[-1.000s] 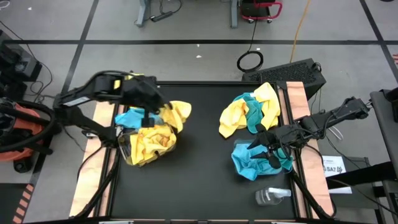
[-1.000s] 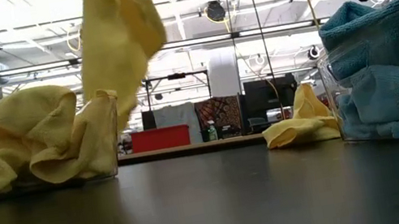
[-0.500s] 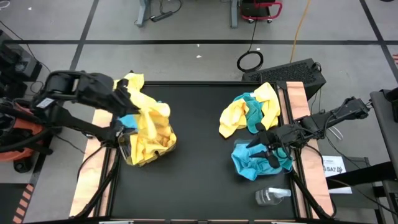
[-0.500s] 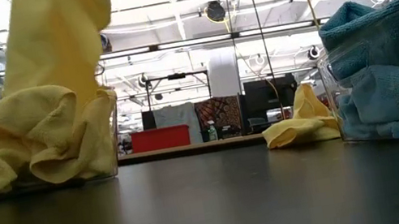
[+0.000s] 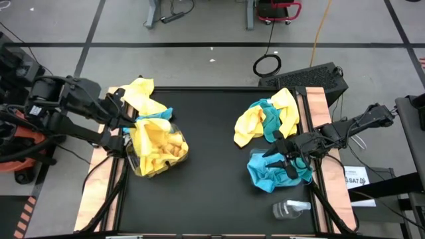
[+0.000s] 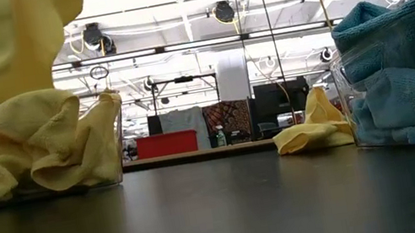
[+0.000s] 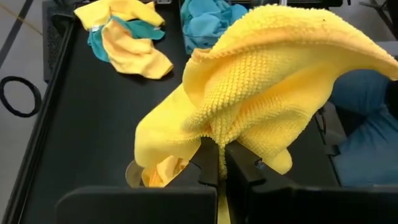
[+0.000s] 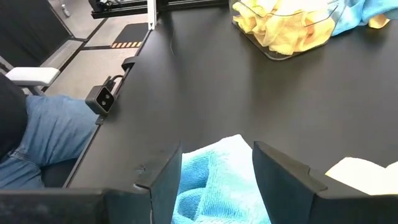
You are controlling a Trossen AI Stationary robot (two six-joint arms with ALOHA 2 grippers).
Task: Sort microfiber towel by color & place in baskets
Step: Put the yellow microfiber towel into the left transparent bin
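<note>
My left gripper (image 5: 123,111) is shut on a yellow microfiber towel (image 5: 143,96) at the table's left edge, beside the far end of the left basket (image 5: 136,159). That basket holds several yellow towels, and a turquoise towel (image 5: 157,114) lies against its far side. My right gripper (image 5: 282,153) is open above the right basket (image 6: 344,101), which is filled with turquoise towels (image 5: 275,174). Its fingers stand on either side of the top turquoise towel (image 8: 214,180). A mixed yellow and turquoise pile (image 5: 267,116) lies on the table at the far right. My left gripper pinches a bunched fold (image 7: 214,134) of the yellow towel between its two fingers. The fingers slant down from the table's left side. The towel is lifted and billows past the fingertips, with one slack end (image 7: 155,146) drooping over the left basket.
A clear bottle (image 5: 289,210) lies at the near right of the table. The black tabletop between the two baskets (image 5: 212,172) is bare. A person's leg in jeans (image 8: 37,134) shows beyond the table's near edge.
My left gripper has drawn back toward the table's left edge and risen a little, carrying the yellow towel. The towel has swung from the basket's right side to above its far left corner.
</note>
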